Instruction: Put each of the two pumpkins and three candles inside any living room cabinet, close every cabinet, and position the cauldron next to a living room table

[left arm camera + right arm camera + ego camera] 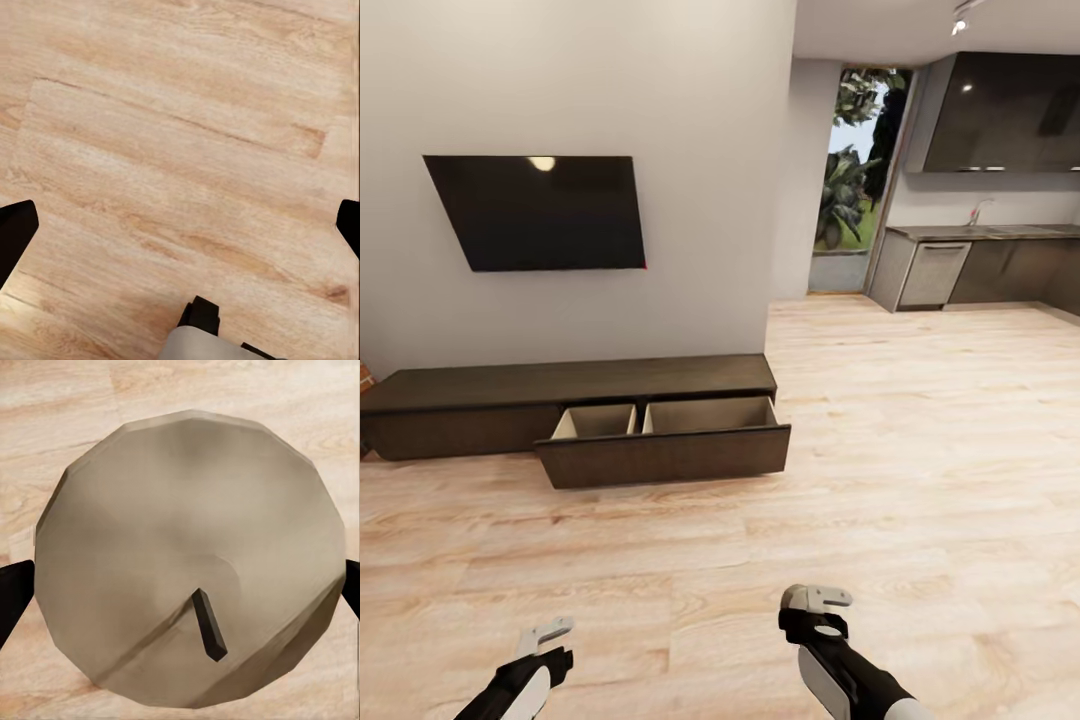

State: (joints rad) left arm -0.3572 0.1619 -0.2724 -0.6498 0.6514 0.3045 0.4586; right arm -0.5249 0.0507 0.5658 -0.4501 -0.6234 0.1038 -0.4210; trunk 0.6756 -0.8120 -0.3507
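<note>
A grey-beige candle (pixel 187 510) with a dark wick sits between the fingers of my right gripper (pixel 180 592), which is shut on it above the wood floor. In the head view the right gripper (pixel 815 612) is low and near the middle. The left gripper (pixel 545 640) is low on the left. Its wrist view shows the left gripper (pixel 180 225) open, with bare floor between its fingers. The long dark-brown cabinet (pixel 480 400) stands against the wall ahead on the left. One wide drawer (pixel 665 455) is pulled out, showing two pale beige compartments with nothing visible inside.
A black TV (pixel 540 212) hangs on the wall above the cabinet. Light wood floor (pixel 920 480) stretches between me and the cabinet. At the far right is a kitchen with grey cabinets (pixel 980 270) and a glass door (pixel 850 180) showing plants.
</note>
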